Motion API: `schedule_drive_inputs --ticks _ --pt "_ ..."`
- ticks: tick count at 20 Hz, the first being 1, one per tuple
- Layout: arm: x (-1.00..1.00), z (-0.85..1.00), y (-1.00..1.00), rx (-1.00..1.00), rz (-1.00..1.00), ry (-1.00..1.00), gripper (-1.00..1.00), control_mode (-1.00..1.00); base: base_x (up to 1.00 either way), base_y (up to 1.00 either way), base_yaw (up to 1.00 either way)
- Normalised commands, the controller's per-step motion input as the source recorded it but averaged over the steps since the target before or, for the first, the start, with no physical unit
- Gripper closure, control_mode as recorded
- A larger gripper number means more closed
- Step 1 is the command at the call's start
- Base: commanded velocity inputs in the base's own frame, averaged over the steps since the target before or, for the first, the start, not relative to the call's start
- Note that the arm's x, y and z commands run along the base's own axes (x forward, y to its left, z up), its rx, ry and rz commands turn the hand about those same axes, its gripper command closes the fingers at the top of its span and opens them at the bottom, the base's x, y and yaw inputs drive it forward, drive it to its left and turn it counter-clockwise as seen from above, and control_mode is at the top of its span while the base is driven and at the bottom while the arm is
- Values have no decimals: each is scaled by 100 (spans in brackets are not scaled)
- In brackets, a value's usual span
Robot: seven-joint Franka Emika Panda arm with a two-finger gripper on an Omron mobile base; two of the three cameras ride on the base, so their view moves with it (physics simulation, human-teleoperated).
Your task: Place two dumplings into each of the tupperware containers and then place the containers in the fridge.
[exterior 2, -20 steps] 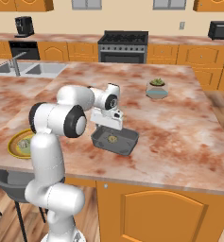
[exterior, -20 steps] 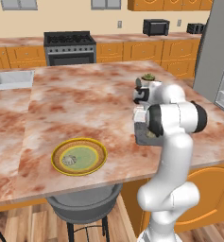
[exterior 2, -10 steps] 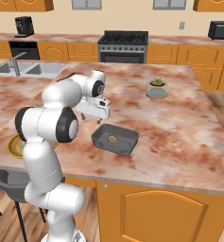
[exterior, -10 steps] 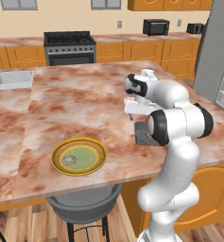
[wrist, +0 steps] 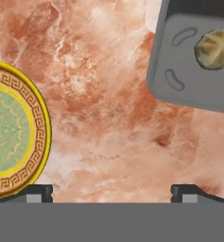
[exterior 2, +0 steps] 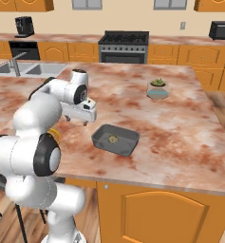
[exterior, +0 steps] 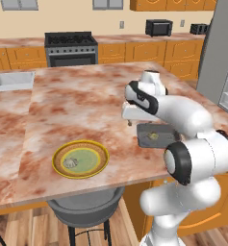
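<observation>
Gripper [exterior 2: 87,115] released and empty above bare marble counter [exterior: 77,96], between yellow-rimmed plate [exterior: 81,159] and dark grey tupperware container [exterior 2: 115,139], one dumpling [wrist: 214,49] inside that container, another dumpling [exterior: 70,162] on the plate, potted plant [exterior 2: 157,88] well apart.

A rendered home kitchen, with a large island topped in reddish-brown marbled stone [exterior: 77,96] at its centre and orange wooden cabinets [exterior 2: 199,54] lining the far wall. Against that wall stand a dark range cooker [exterior: 70,47], a black microwave [exterior: 158,27] on the counter, a coffee machine [exterior 2: 23,24], and a steel sink with a tap [exterior 2: 23,69]. A tall grey fridge [exterior: 220,53] stands at the right, and a grey stool [exterior: 84,214] sits on the wooden floor by the island.
</observation>
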Motion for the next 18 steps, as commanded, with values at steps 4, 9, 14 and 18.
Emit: schedule_drive_inputs --ticks 4,9,14,18 --pt "-89 5 9 0 0 -40 -100 -100 0 0 0" --pt "-24 22 23 0 0 -11 -100 -100 0 0 0" --pt "0 26 54 0 0 -2 -100 -100 0 0 0" --pt "-3 26 69 -3 0 0 -100 -100 0 0 0"
